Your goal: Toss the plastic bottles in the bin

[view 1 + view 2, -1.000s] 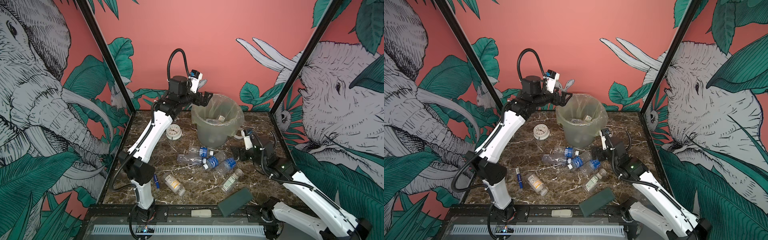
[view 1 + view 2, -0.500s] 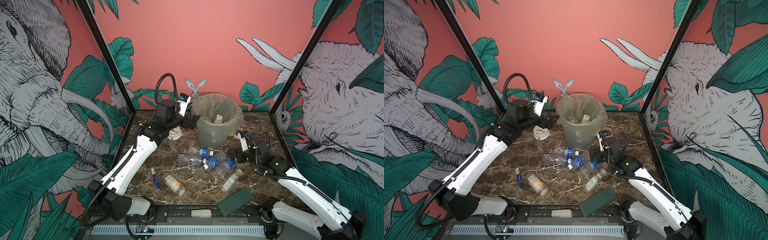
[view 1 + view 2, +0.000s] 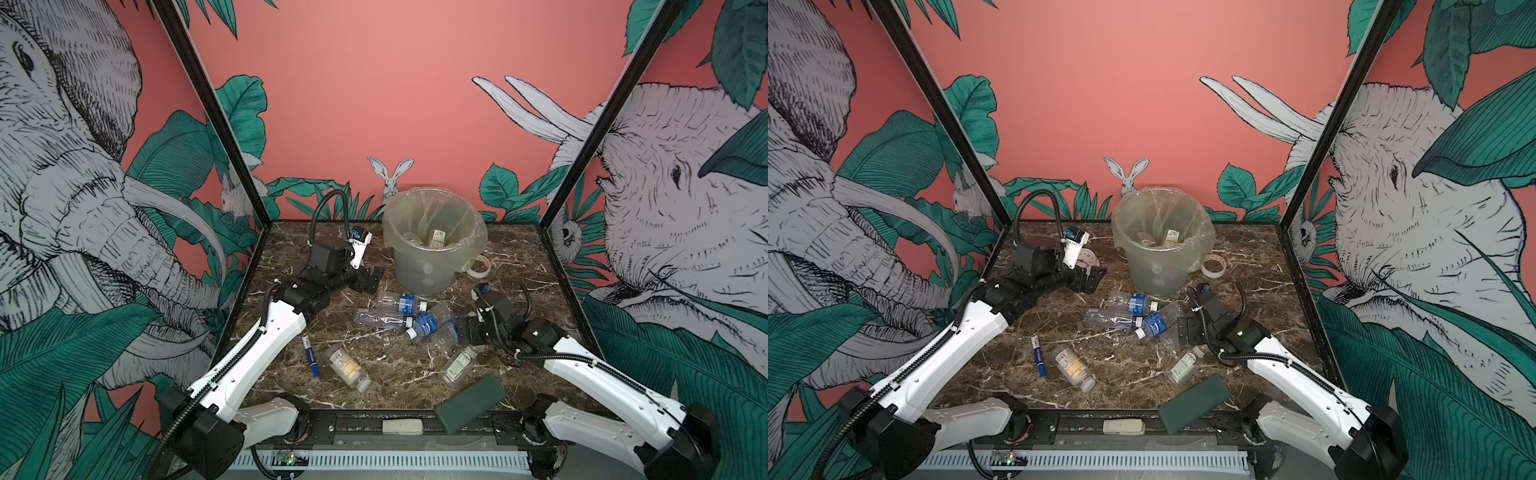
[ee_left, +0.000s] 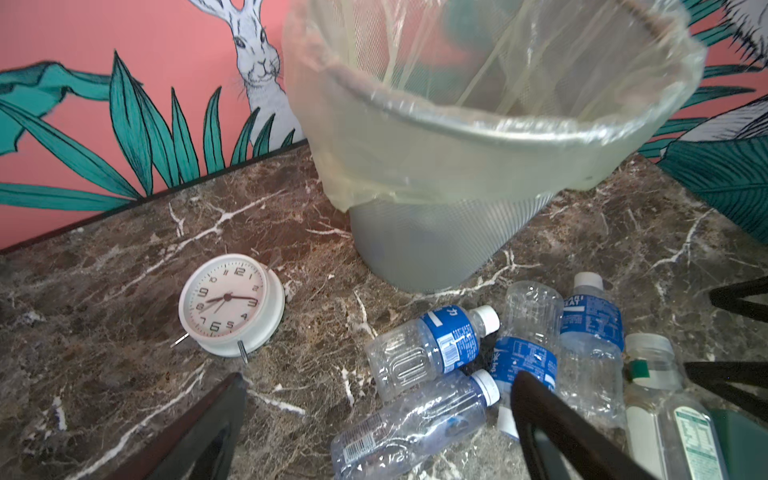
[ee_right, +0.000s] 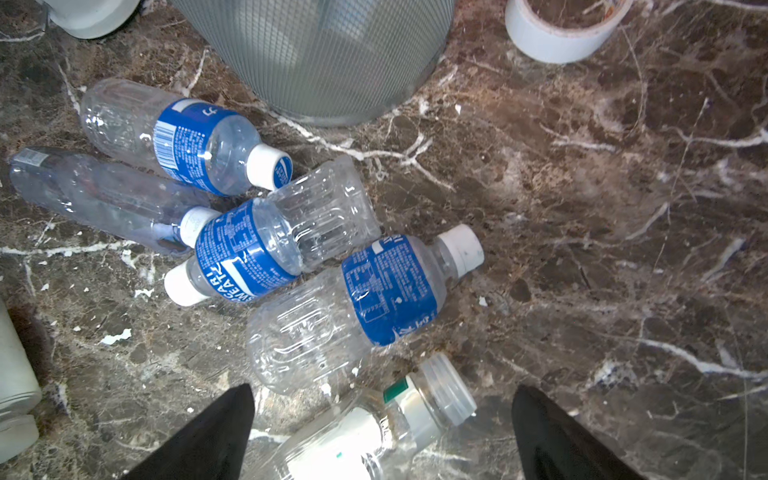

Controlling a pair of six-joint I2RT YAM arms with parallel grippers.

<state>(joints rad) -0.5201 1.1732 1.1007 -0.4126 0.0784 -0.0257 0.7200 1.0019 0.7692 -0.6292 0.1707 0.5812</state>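
Marble tabletop (image 3: 519,266), clear blue-labelled bottles (image 3: 426,323)

Brown marble worktop (image 3: 523,257). Bin (image 3: 419,270) stands at back centre, with a white tape roll (image 3: 478,266) just beside it and a white clock (image 4: 228,303) on its other side. Clear plastic bottles (image 3: 426,323), mostly blue-labelled, are heaped before the bin. Nearer the front: blue marker pen (image 3: 309,356), pill bottle (image 3: 347,368), white-labelled bottle (image 3: 459,365), and a dark green block (image 3: 471,403) at the edge.

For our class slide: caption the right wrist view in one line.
Open right gripper hovers over a white-labelled bottle; blue-labelled bottles lie by the mesh bin.
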